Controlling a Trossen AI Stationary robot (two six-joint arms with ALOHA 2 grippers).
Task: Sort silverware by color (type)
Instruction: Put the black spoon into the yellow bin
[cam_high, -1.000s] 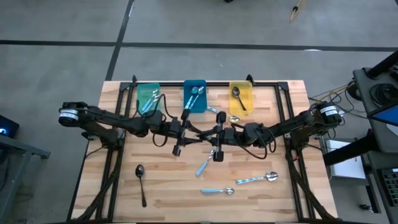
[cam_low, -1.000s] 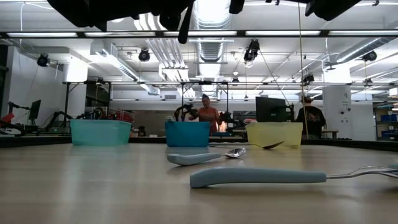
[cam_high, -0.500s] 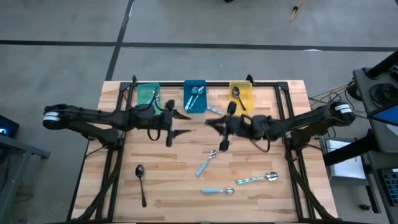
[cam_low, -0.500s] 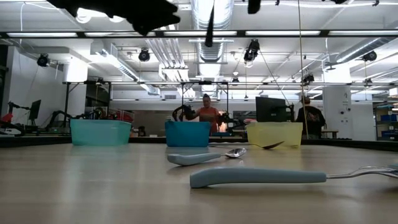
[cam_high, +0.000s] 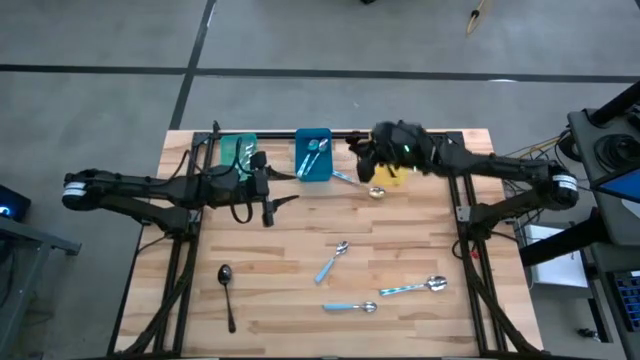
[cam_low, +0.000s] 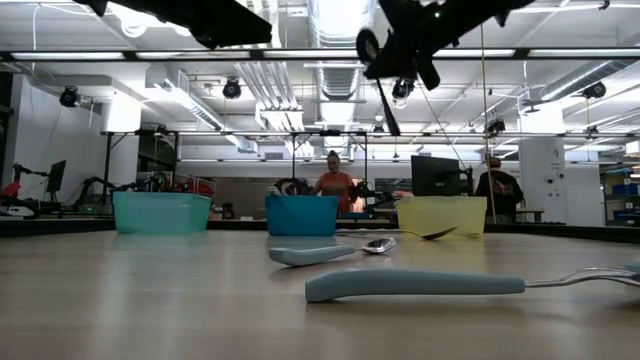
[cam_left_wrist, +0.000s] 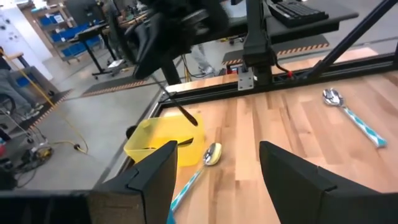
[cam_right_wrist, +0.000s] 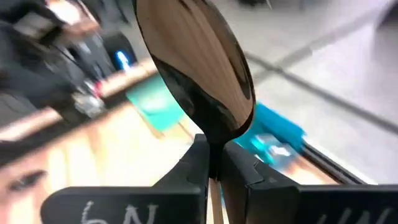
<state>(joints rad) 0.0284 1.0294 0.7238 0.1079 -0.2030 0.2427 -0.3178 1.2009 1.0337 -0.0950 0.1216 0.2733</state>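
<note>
The right gripper (cam_right_wrist: 214, 165) pinches a dark spoon (cam_right_wrist: 199, 68) by its handle above the yellow bin (cam_high: 392, 172). The left gripper (cam_left_wrist: 214, 171) hangs spread — nothing between its fingers — over the counter (cam_high: 300, 290) near the teal bin (cam_high: 232, 152).

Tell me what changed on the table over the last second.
The right claw, shut on a dark brown spoon, swung from the table's middle to beside the yellow plastic bin. The left claw, open, pulled back toward its own side. The loose blue-handled spoons stayed put.
</note>
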